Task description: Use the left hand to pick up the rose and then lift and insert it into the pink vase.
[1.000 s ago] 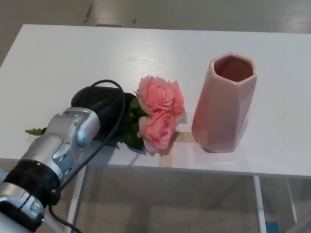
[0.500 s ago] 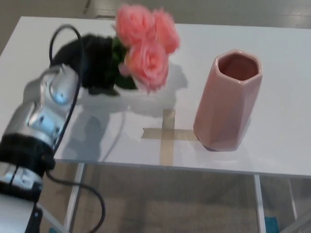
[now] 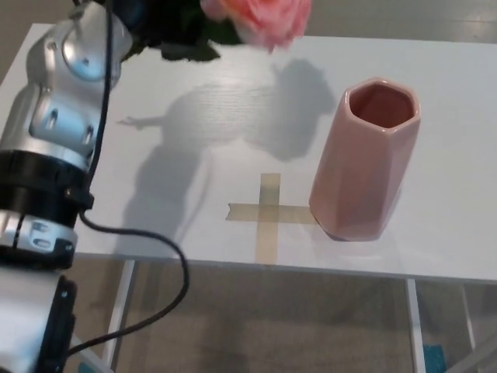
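Observation:
The pink rose [image 3: 268,19] hangs high above the white table [image 3: 435,225], its blooms cut off by the picture's top edge, green leaves [image 3: 190,39] to the left of them. My left hand [image 3: 151,19] is shut on its stem at the top left, mostly hidden by leaves and the frame edge. The silver left forearm [image 3: 66,101] rises along the left side. The pink vase [image 3: 363,159] stands upright at the right, mouth open and empty, well right of and below the rose. My right hand does not show.
A cross of tan tape [image 3: 268,214] lies on the table just left of the vase's foot. The rose and arm cast a shadow [image 3: 233,116] on the tabletop. A black cable [image 3: 155,256] loops from the arm past the table's near edge.
My left hand has lifted the rose off the table, up and slightly right, until the blooms reach the picture's top. The tape cross it covered is now bare. The vase has not moved.

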Robot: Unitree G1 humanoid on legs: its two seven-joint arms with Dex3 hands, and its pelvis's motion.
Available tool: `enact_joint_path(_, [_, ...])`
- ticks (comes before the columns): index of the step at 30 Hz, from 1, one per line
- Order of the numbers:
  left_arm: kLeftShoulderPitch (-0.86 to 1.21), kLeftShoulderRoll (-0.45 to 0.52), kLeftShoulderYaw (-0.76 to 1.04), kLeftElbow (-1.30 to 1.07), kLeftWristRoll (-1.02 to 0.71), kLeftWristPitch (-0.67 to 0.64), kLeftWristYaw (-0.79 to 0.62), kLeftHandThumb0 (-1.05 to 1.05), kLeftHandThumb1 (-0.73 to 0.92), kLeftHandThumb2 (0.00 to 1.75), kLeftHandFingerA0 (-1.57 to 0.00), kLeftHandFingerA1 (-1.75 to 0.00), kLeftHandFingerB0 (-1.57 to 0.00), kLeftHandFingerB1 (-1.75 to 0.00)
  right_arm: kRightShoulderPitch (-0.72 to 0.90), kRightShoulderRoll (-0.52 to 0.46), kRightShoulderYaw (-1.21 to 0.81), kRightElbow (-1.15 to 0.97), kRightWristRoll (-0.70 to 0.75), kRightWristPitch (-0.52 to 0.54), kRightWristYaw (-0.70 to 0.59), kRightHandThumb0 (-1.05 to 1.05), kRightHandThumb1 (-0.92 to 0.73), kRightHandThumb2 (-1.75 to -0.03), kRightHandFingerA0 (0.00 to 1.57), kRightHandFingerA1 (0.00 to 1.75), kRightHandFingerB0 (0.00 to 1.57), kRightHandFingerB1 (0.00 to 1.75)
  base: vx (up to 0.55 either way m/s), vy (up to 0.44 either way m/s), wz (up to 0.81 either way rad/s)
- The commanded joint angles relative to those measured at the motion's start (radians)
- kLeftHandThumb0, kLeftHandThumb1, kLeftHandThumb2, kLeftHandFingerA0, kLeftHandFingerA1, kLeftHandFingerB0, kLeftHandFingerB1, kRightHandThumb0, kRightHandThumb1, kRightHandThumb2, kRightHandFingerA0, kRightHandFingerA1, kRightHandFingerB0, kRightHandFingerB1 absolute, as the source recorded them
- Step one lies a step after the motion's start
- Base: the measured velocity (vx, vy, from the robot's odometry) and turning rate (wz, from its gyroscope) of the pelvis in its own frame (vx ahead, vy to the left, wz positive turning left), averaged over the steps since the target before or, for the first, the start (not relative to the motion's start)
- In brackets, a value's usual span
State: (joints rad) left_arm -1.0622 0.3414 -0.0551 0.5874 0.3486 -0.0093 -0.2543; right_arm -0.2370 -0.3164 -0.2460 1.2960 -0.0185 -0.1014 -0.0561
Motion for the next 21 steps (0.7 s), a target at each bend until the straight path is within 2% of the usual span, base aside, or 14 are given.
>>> enact_joint_path(1, [-0.105, -0.069, 0.115, -0.068, -0.229, 0.172, -0.104, -0.2, 0.85, 0.65, -0.89, -1.37, -0.72, -1.09, 0.017, 0.004, -0.007, 0.006, 0.017, 0.013, 0.009, -0.31, -0.66, -0.58, 0.7, 0.5, 0.57, 0.44, 0.0, 0.0, 0.0])
enact_joint_path(2, [-0.105, -0.071, 0.119, -0.071, -0.226, 0.177, -0.107, -0.2, 0.85, 0.65, -0.89, -1.37, -0.72, -1.09, 0.017, 0.004, -0.007, 0.006, 0.017, 0.013, 0.009, -0.31, -0.66, -0.58, 0.7, 0.5, 0.57, 0.44, 0.0, 0.0, 0.0])
enact_joint_path(3, [-0.109, -0.083, 0.135, -0.092, -0.249, 0.211, -0.112, -0.21, 0.84, 0.67, -0.89, -1.37, -0.76, -1.0, 0.025, 0.004, -0.006, 0.005, 0.017, 0.01, 0.011, -0.31, -0.66, -0.58, 0.69, 0.5, 0.56, 0.43, 0.0, 0.0, 0.0])
enact_joint_path(4, [-0.117, -0.103, 0.16, -0.124, -0.283, 0.261, -0.119, -0.21, 0.84, 0.67, -0.89, -1.37, -0.76, -1.0, 0.035, 0.004, -0.005, 0.004, 0.016, 0.005, 0.015, -0.31, -0.66, -0.58, 0.69, 0.5, 0.56, 0.43, 0.0, 0.0, 0.0])
enact_joint_path(6, [-0.118, -0.105, 0.165, -0.129, -0.281, 0.269, -0.122, -0.21, 0.84, 0.67, -0.89, -1.37, -0.76, -1.0, 0.032, 0.003, -0.005, 0.004, 0.016, 0.006, 0.015, -0.31, -0.66, -0.58, 0.69, 0.5, 0.56, 0.43, 0.0, 0.0, 0.0])
enact_joint_path(7, [-0.151, -0.141, 0.212, -0.182, -0.348, 0.382, -0.118, -0.21, 0.84, 0.66, -0.89, -1.37, -0.79, -0.92, 0.032, 0.002, -0.004, 0.004, 0.015, 0.011, 0.012, -0.31, -0.66, -0.58, 0.7, 0.5, 0.56, 0.43, 0.0, 0.0, 0.0])
enact_joint_path(10, [-0.187, -0.181, 0.25, -0.213, -0.403, 0.468, -0.111, -0.21, 0.83, 0.67, -0.89, -1.38, -0.82, -0.87, 0.035, 0.006, -0.004, 0.004, 0.015, 0.01, 0.009, -0.31, -0.66, -0.58, 0.7, 0.5, 0.56, 0.43, 0.0, 0.0, 0.0])
enact_joint_path(14, [-0.2, -0.202, 0.274, -0.23, -0.426, 0.514, -0.11, -0.2, 0.83, 0.67, -0.89, -1.4, -0.82, -0.87, 0.036, 0.006, -0.005, 0.004, 0.016, 0.009, 0.012, -0.31, -0.66, -0.58, 0.71, 0.5, 0.57, 0.44, 0.0, 0.0, 0.0])
enact_joint_path(15, [-0.224, -0.24, 0.293, -0.258, -0.472, 0.577, -0.101, -0.19, 0.83, 0.67, -0.95, -1.47, -0.84, -0.88, 0.039, 0.006, -0.009, 0.006, 0.02, 0.007, 0.014, -0.31, -0.66, -0.58, 0.71, 0.5, 0.58, 0.44, 0.0, 0.0, 0.0])
enact_joint_path(16, [-0.238, -0.259, 0.3, -0.275, -0.492, 0.611, -0.098, -0.19, 0.84, 0.67, -0.95, -1.47, -0.84, -0.89, 0.042, 0.007, -0.011, 0.007, 0.022, 0.006, 0.017, -0.31, -0.66, -0.58, 0.7, 0.5, 0.57, 0.44, 0.0, 0.0, 0.0])
enact_joint_path(21, [-0.265, -0.274, 0.297, -0.303, -0.484, 0.659, -0.088, -0.19, 0.85, 0.66, -0.97, -1.48, -0.83, -0.9, 0.04, 0.01, -0.011, 0.007, 0.022, 0.006, 0.016, -0.31, -0.66, -0.58, 0.69, 0.49, 0.57, 0.44, 0.0, 0.0, 0.0])
